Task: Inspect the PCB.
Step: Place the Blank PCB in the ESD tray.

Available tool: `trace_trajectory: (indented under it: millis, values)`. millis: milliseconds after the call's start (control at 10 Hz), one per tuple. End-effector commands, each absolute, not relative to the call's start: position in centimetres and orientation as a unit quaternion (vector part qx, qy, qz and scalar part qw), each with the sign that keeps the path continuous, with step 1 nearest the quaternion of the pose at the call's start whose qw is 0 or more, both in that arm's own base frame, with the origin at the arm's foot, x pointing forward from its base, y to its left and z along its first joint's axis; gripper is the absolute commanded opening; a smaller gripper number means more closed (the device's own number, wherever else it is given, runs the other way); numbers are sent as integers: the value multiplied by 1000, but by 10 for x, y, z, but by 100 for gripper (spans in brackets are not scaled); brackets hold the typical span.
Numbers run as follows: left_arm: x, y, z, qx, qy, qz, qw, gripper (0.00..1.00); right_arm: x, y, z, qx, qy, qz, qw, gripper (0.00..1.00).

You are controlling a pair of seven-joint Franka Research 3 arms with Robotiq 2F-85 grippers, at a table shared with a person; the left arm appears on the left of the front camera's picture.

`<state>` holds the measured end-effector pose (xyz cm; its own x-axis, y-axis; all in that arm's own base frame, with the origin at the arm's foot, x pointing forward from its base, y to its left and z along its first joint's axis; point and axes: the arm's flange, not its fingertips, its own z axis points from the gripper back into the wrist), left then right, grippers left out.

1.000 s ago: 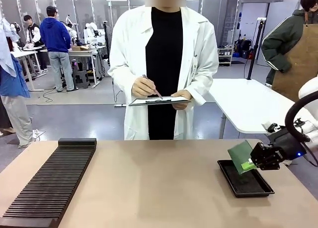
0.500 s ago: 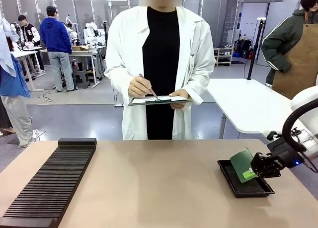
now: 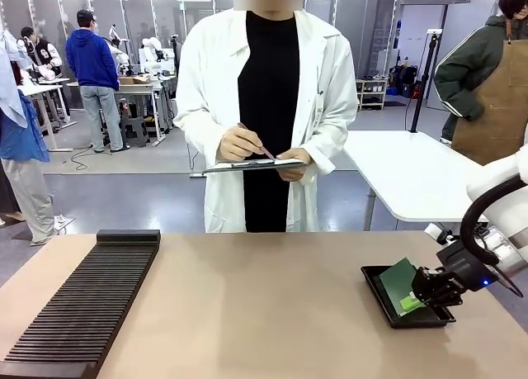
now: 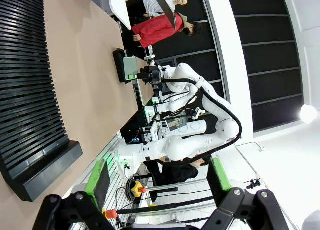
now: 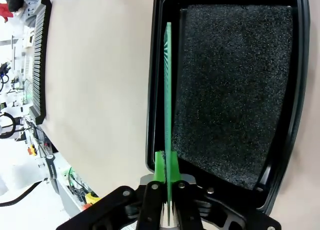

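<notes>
The right pincer (image 3: 419,295) clenches the PCB (image 3: 398,281) by one edge, holding it tilted over the black tray (image 3: 375,290) on the desk (image 3: 264,313), while the left pincer (image 4: 160,182) hangs released.

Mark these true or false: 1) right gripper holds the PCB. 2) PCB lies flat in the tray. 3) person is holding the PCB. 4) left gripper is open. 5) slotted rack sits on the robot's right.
1) True: the right gripper is shut on the PCB.
2) False: the PCB is tilted on edge over the black tray.
3) False: the person holds a clipboard and pen.
4) True: the left gripper is open, holding nothing.
5) False: the rack sits on the robot's left.
</notes>
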<state>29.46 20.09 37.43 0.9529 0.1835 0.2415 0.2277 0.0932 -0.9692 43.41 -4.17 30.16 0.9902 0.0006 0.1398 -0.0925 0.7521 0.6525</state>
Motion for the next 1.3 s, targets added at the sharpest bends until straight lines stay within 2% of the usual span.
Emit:
trace_trajectory:
  millis: [0, 200, 300, 800, 900, 1200]
  values:
    - [294, 202, 377, -668, -155, -14, 728, 100, 439, -36, 298, 339, -70, 25, 938, 3]
    - [294, 202, 377, -668, -155, -14, 728, 100, 440, -33, 296, 333, -73, 11, 940, 3]
    - [294, 202, 377, -668, -155, -14, 728, 100, 441, -32, 297, 331, -74, 6, 941, 11]
    - [294, 202, 377, -668, -155, -14, 728, 100, 437, -31, 310, 317, -93, 0, 944, 89]
    - [294, 202, 377, -668, -155, -14, 728, 100, 436, -29, 317, 301, -99, 6, 948, 100]
    - [294, 202, 377, -668, -155, -14, 728, 100, 433, -21, 345, 271, -139, 18, 952, 98]
